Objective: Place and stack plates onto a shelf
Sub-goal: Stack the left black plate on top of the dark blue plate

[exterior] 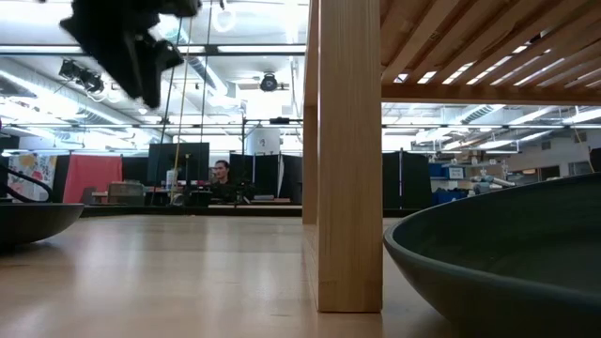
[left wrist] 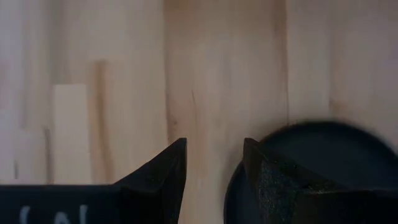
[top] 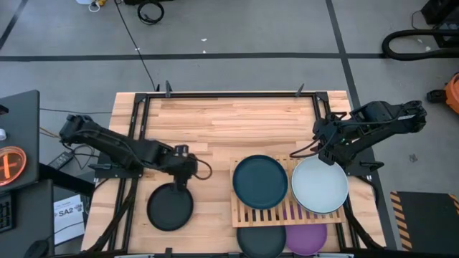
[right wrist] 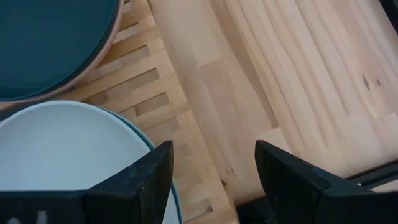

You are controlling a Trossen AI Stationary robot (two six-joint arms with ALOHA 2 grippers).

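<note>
Plates wait around me: my left gripper (top: pixel 181 181) hovers with parted, empty fingers (left wrist: pixel 163 180) just over the far rim of the black plate (top: pixel 170 207) lying on the table (top: pixel 215 115). My right gripper (top: pixel 328 152), partly open and empty, hangs beside the pale plate (top: pixel 320 185) on the shelf (top: pixel 287 212), next to the teal plate (top: pixel 259 181). A sheet (top: pixel 68 215) off the table's left edge reads "SA2".
</note>
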